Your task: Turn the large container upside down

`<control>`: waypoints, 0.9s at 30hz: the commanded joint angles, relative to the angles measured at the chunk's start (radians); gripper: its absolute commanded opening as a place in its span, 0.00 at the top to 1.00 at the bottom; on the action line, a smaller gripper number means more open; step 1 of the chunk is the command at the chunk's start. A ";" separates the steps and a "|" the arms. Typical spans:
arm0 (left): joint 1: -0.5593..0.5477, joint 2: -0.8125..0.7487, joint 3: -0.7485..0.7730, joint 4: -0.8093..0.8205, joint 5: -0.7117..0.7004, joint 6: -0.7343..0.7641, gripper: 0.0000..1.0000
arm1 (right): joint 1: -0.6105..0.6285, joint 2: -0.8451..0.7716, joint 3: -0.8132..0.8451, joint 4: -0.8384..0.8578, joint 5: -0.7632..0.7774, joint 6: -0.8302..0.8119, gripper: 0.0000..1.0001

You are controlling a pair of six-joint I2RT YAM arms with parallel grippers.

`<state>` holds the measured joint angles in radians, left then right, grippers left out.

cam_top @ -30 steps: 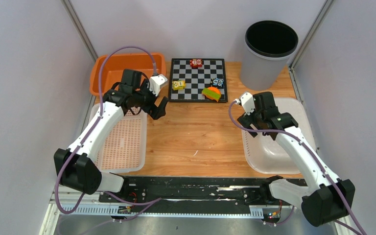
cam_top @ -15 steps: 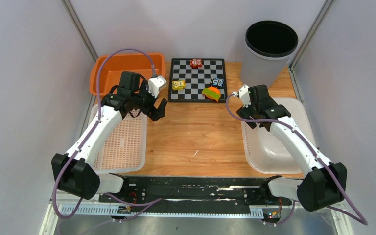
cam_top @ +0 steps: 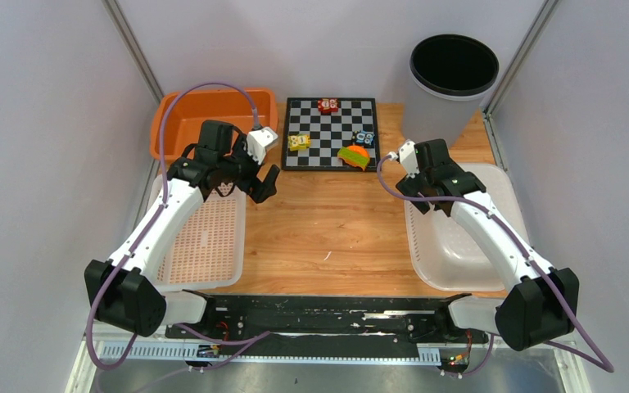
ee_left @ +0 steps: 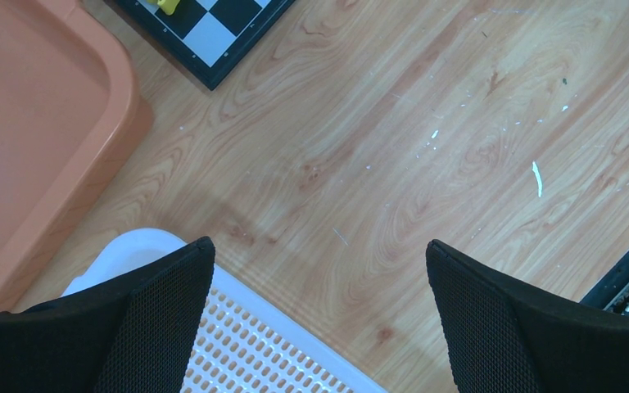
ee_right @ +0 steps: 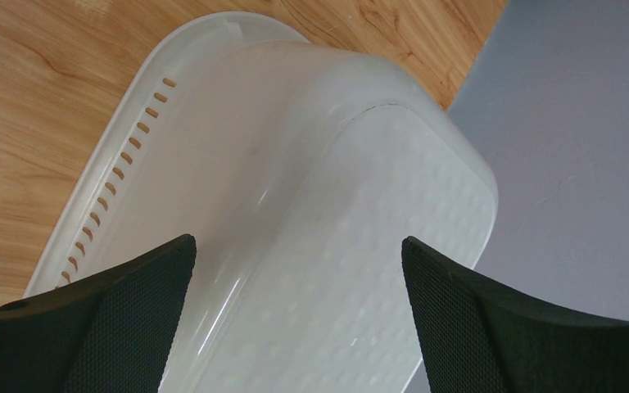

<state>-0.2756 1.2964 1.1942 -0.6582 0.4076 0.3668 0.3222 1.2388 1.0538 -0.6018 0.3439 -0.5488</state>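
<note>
At the table's right side, over the tub's far end: right gripper (ee_right: 296, 250), jaws wide apart, holding nothing. Beneath it: large translucent white plastic tub (ee_right: 237, 123), resting on the wooden table (ee_left: 393, 123). Probably light, thin-walled, somewhat flexible and slick; the slotted rim looks like the best hold. Left gripper (ee_left: 319, 254): jaws apart, empty, above the white perforated tray (ee_left: 254, 352). Since a second ago the right arm has reached slightly farther; the left has barely moved.

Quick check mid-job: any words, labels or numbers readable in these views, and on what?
No legible text in any view.
Red toy, yellow toy and blue toy on the chessboard: some markings show, but they are too small and blurred to read.
</note>
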 commanded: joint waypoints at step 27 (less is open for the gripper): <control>0.021 -0.046 0.025 -0.030 -0.014 0.038 0.00 | -0.016 0.081 0.511 -0.128 -0.163 0.018 0.01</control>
<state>-0.2646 1.2778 1.1919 -0.6636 0.4103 0.3752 0.3202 1.2568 1.3895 -0.7242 0.2268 -0.5751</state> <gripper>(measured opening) 0.999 0.992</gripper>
